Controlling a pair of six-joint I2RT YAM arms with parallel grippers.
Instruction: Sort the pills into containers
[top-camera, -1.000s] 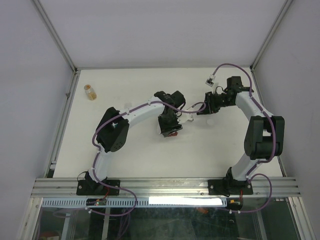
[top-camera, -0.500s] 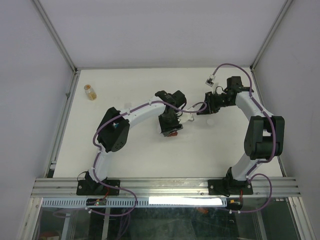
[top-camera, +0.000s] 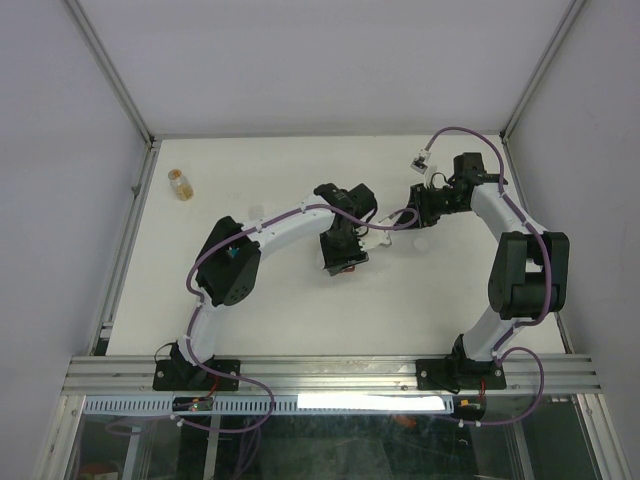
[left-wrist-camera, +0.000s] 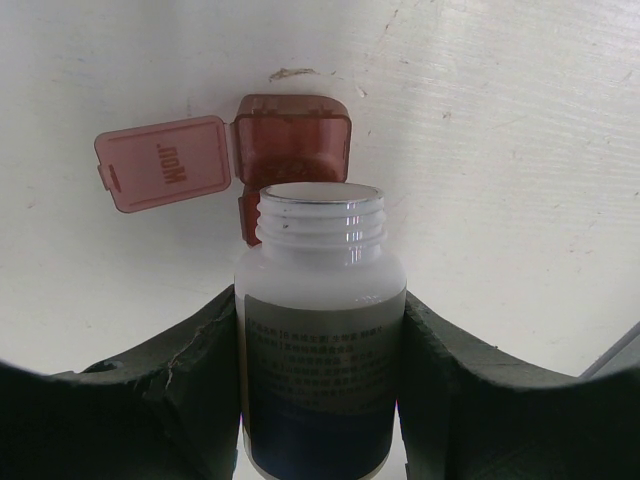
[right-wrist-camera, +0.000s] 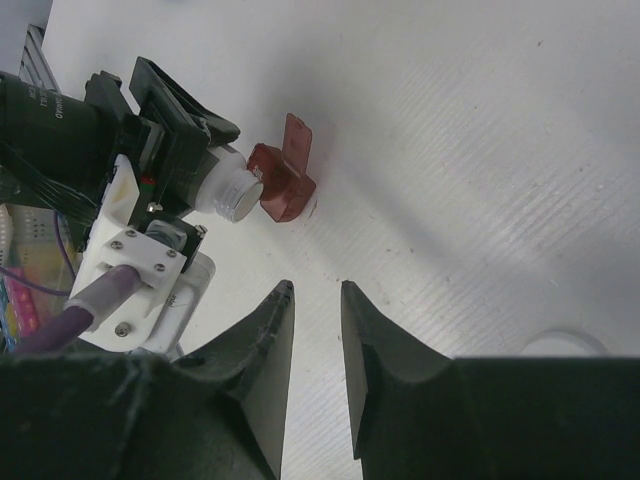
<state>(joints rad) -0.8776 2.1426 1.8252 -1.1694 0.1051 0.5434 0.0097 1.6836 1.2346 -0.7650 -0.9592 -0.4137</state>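
Beside the one dark red container (left-wrist-camera: 290, 150), left gripper (left-wrist-camera: 318, 330) pinches one white bottle (left-wrist-camera: 320, 260); right gripper (right-wrist-camera: 316, 290) stands slightly parted.

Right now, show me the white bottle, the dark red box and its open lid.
white bottle (left-wrist-camera: 320, 330), left wrist view, on its label.
dark red box (left-wrist-camera: 292, 140), left wrist view, on its open compartment.
open lid (left-wrist-camera: 165, 163), left wrist view, its middle.

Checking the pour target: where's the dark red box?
Left wrist view, upper centre: the dark red box lies open just beyond the white bottle held by the left tool.
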